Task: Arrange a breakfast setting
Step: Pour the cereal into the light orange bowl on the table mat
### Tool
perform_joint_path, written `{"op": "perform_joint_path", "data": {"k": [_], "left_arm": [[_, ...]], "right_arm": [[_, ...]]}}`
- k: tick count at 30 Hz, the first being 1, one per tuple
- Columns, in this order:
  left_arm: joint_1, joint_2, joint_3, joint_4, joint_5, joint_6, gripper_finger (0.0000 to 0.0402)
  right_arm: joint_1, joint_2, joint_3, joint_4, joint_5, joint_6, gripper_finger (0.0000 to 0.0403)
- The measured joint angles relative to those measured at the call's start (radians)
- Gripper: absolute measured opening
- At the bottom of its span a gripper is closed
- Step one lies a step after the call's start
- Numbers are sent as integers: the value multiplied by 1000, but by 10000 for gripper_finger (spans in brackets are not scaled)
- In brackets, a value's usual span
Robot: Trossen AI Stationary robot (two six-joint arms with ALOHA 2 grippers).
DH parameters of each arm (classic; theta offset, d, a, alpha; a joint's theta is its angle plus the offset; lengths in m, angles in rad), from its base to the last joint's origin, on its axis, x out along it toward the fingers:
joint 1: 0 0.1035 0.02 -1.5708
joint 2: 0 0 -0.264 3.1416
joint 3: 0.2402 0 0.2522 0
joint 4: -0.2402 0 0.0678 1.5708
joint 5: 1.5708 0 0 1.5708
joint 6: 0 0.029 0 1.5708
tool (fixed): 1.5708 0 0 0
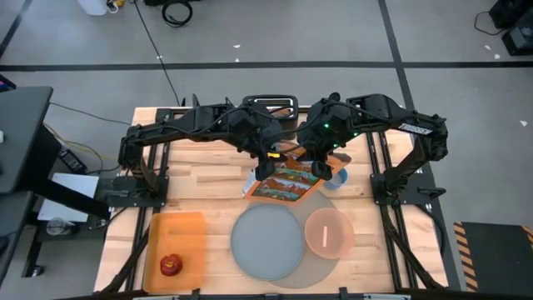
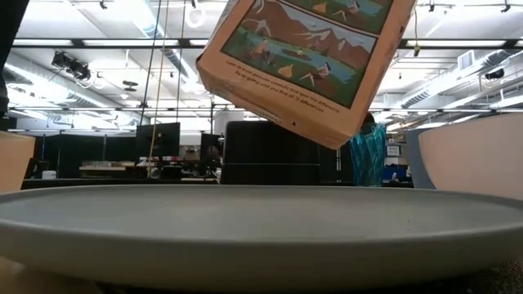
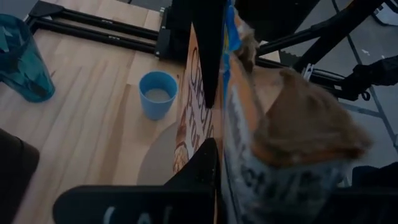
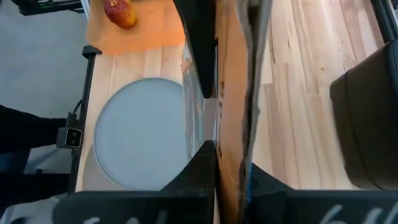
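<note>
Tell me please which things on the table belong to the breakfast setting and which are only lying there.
Belong to the job: cereal box, held up by the left gripper and the right gripper; plate; mat; bowl; cup; apple.

Only lying there, it seems: teal jug; orange tray under the apple.

A pale wooden counter (image 1: 208,179) stands on a grey floor (image 1: 333,33) crossed by dark lines and trailing black cables (image 1: 171,12), while the level view looks into a large hall with long ceiling strip lights (image 2: 78,42), exposed ducting and rows of dark monitors (image 2: 159,139) on desks.
</note>
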State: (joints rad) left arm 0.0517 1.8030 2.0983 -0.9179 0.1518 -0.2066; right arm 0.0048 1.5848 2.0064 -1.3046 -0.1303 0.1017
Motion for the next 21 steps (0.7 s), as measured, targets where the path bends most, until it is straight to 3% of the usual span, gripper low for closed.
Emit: {"op": "perform_joint_path", "data": {"k": [4,15,21], "left_arm": [[0,0,0,-2,-6,-8,41],[-1,-88,-2,-109,-33,-17,194],[-33,-179,-116,-127,-131,1,212]], "right_arm": [[0,-1,0,-2,-2,8,12],[0,-35,0,-23,-1,51,8],[-2,-60,0,-30,6,77,8]]}}
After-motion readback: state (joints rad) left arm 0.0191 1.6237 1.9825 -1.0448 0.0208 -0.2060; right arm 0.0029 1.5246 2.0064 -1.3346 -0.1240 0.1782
